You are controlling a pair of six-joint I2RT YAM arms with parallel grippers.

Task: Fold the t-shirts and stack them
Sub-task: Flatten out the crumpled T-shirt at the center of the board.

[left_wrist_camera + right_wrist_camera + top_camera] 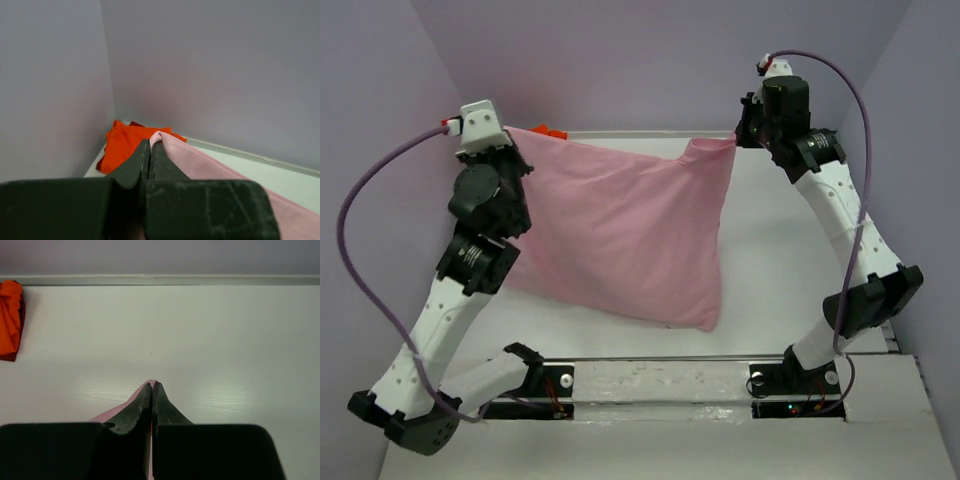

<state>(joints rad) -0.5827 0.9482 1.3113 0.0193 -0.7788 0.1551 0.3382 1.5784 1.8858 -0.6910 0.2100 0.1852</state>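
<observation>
Where overhead shows pink t-shirt (pixel 630 235) spread, wrists show orange t-shirt (pixel 122 145).

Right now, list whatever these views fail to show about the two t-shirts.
1. Orange-red t-shirt: top view, only a sliver clears the hanging pink t-shirt; right wrist view, cut off by the left edge; fold state unclear.
2. Pink t-shirt's collar and far side: top view, hidden by its own cloth.
3. Cloth inside the right gripper: right wrist view, covered by the shut fingers.
</observation>
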